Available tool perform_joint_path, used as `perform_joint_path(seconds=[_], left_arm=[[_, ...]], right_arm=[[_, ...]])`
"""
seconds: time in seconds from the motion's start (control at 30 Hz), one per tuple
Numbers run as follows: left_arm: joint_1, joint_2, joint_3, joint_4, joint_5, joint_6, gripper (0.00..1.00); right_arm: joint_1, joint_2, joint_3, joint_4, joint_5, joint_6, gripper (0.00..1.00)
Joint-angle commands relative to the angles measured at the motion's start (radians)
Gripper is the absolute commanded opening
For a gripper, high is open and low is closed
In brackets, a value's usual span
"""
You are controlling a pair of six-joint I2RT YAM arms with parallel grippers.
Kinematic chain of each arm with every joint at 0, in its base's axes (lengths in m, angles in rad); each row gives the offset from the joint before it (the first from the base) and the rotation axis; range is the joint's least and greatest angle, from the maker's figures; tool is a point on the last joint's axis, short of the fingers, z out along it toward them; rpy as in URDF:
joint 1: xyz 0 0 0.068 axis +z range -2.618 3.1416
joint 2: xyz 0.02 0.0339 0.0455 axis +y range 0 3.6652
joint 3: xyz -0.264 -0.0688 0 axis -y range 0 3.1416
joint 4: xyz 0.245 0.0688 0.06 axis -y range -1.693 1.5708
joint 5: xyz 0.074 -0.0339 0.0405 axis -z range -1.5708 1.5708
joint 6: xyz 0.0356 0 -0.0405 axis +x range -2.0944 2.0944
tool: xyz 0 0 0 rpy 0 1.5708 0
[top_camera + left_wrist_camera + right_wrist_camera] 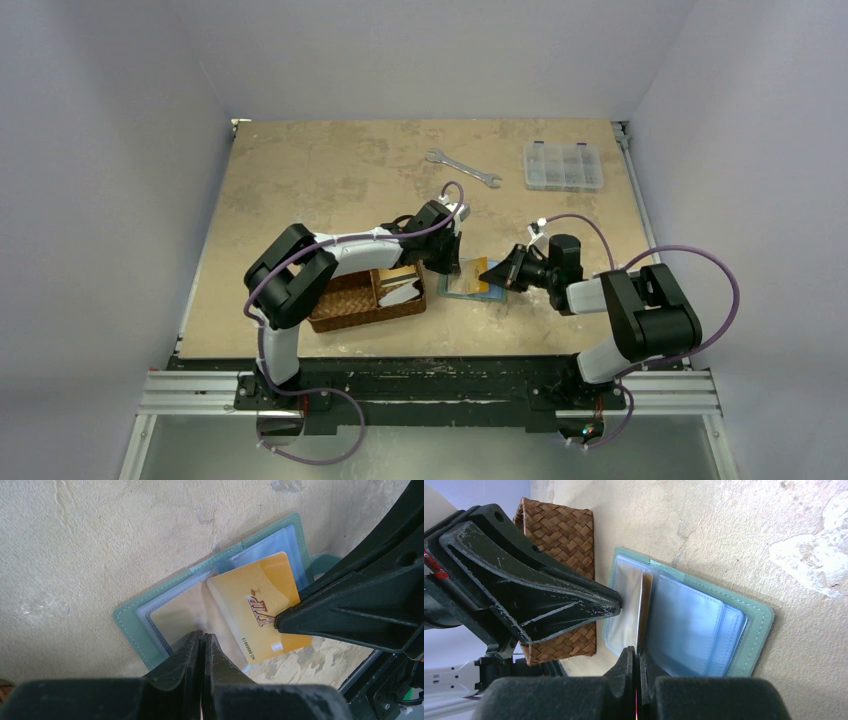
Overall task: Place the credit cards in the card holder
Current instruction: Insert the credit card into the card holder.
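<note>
Right gripper [638, 654] pinches half-hidden orange card [247, 597]

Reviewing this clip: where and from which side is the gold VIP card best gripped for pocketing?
By its exposed edge on the right arm's side, pinching both flat faces, as the right pincer does. The gold card is thin, and its opposite end lies over the open card holder, so that side should stay free.

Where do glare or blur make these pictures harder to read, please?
Left wrist: sheen washes out a clear sleeve of the holder beside the card; left end effector blurred near the lens. Right wrist: right end effector soft, holder sharp. Top: even light, faint shadows, everything small.
</note>
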Motion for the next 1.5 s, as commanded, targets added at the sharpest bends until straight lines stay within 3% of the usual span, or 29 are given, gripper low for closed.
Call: perform_joint_path(seconds=[0.0, 0.43, 0.73, 1.13, 1.47], left_arm=[[-0.010, 0.021, -0.034, -0.036, -0.016, 0.030, 0.00], [-0.010, 0.031, -0.028, -0.049, -0.027, 0.051, 0.00], [-0.011, 0.031, -0.019, -0.045, -0.010, 0.048, 0.00], [-0.011, 0.032, -0.031, -0.023, 0.006, 0.029, 0.00], [-0.010, 0.032, -0.032, -0.023, 0.001, 0.030, 0.00]], right_arm=[[0.006, -0.003, 0.033, -0.008, 0.041, -0.050, 0.00], [0.006, -0.091, 0.098, -0.305, 0.161, -0.136, 0.00], [0.014, -0.038, 0.097, -0.243, 0.089, -0.118, 0.00], [0.032, 0.018, -0.082, 0.119, 0.078, 0.160, 0.00], [0.031, -0.155, -0.114, -0.050, 0.220, 0.181, 0.00]])
